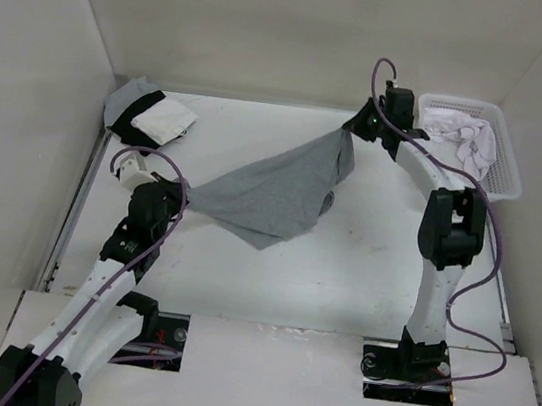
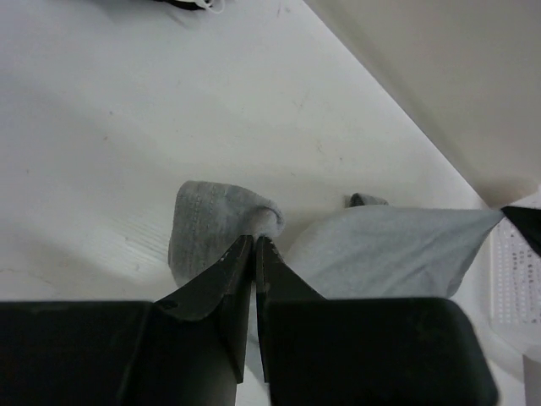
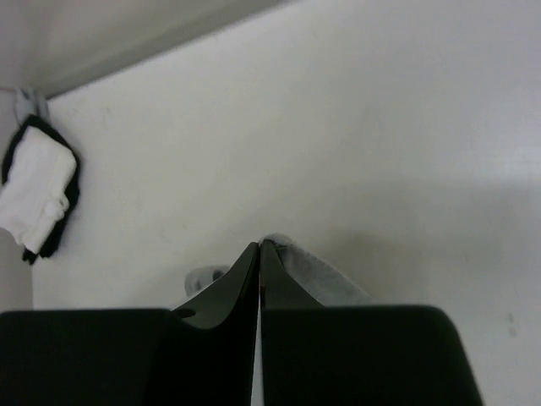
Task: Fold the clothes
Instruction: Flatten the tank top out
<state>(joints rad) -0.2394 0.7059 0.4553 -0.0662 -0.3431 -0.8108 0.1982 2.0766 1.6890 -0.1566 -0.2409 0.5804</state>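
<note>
Beside the basket (image 1: 509, 158), left gripper (image 2: 254, 240) and right gripper (image 3: 259, 245), closed, pinch the tank top (image 1: 272, 198); better lower it stretched.

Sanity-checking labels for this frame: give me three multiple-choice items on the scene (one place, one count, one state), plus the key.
1. Where does the white basket sit?
A) near left
B) far right corner
C) centre

2. How many end effectors grip the grey tank top?
A) none
B) one
C) two

3. What state is the tank top in?
A) folded in a neat square
B) stretched out between the two end effectors
C) balled up in the basket

Key:
1 B: it lies at the upper right of the overhead view.
2 C: the left end effector and the right end effector are each shut on grey fabric.
3 B: the cloth spans from one end effector to the other.
</note>
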